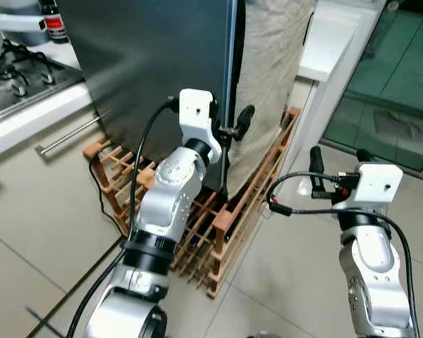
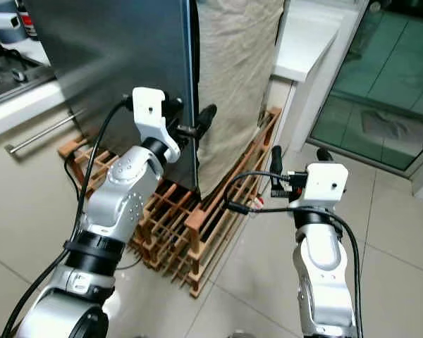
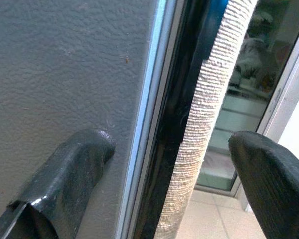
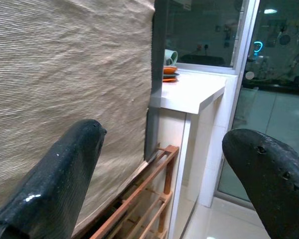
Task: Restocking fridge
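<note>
- fridge door (image 1: 155, 63): dark grey, finely pebbled, with a pale silvery strip down its edge;
- cloth (image 1: 268, 77) beside it: beige, ribbed weave;
- rack (image 1: 225, 225) on the floor: reddish-brown wood, open lattice;
- bench (image 1: 331, 39): white;
- floor (image 1: 49, 232): pale cream tiles, thin grey joints;
- left claw (image 3: 164, 179): black fingers; arm silver with white wrist;
- right claw (image 4: 164, 174): black, glossy.

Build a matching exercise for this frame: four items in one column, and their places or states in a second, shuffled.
Items:
1. left gripper
2. right gripper
3. wooden rack
4. beige cloth

Places or states:
A. lying on the tiled floor at the fridge's foot
B. draped down the fridge's side
C. open, astride the grey fridge door edge
D. open, raised over the floor, apart from the fridge

Pairs: 1-C, 2-D, 3-A, 4-B
</note>
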### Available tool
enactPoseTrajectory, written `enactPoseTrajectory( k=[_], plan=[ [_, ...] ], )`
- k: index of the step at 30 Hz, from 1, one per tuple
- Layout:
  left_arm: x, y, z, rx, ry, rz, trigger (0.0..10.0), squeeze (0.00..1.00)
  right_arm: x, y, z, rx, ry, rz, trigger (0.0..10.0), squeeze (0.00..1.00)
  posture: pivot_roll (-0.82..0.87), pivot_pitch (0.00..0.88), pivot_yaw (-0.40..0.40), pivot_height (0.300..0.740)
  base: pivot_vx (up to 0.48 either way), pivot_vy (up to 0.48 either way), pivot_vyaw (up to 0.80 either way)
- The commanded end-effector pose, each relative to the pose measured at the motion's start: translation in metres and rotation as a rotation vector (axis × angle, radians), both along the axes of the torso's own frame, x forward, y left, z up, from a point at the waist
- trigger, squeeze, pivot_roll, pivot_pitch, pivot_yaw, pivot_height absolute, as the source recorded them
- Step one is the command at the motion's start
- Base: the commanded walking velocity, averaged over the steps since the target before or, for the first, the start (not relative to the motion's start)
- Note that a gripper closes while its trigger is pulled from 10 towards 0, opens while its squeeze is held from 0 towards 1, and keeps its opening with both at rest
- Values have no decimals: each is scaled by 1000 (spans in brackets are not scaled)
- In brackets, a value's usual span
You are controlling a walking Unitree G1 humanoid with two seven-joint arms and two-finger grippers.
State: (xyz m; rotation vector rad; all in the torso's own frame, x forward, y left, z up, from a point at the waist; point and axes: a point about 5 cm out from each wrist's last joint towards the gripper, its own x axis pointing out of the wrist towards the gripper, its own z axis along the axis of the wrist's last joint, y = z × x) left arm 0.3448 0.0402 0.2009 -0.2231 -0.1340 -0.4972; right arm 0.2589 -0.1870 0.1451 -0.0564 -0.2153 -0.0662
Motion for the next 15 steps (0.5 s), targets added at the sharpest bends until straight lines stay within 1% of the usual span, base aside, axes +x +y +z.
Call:
enactPoseTrajectory(
  k=[1, 3, 5, 6, 7, 10, 15],
  plan=[
    [1, -6, 17, -25, -57, -30, 10000, 0, -1, -1, 0, -2, 4, -10, 10000, 0, -174, 0, 38, 740, 0, 0, 0],
    [-3, -9, 22, -42, -74, -78, 10000, 0, -2, -2, -1, -3, 5, -14, 10000, 0, -175, 0, 40, 740, 0, 0, 0],
    [-6, -9, 23, -41, -77, -95, 10000, 0, -2, -3, -2, -5, 7, -16, 10000, 0, -175, 0, 42, 740, 0, 0, 0],
    [-13, -3, 19, -10, -76, -129, 10000, 0, -4, -3, -3, -8, 9, -20, 10000, 0, -176, 0, 43, 740, 0, 0, 0],
    [-13, -3, 19, -10, -76, -129, 10000, 0, -4, -3, -3, -8, 9, -20, 10000, 0, -176, 0, 43, 740, 0, 0, 0],
    [-24, 7, 8, 28, -52, -152, 10000, 0, -6, -7, -4, -16, 13, -29, 10000, 0, -171, 0, 42, 740, 0, 0, 0],
    [-32, 14, 0, 35, -29, -155, 10000, 0, -8, -8, -6, -20, 19, -36, 10000, 0, -157, 0, 32, 740, 0, 0, 0]
  ],
)
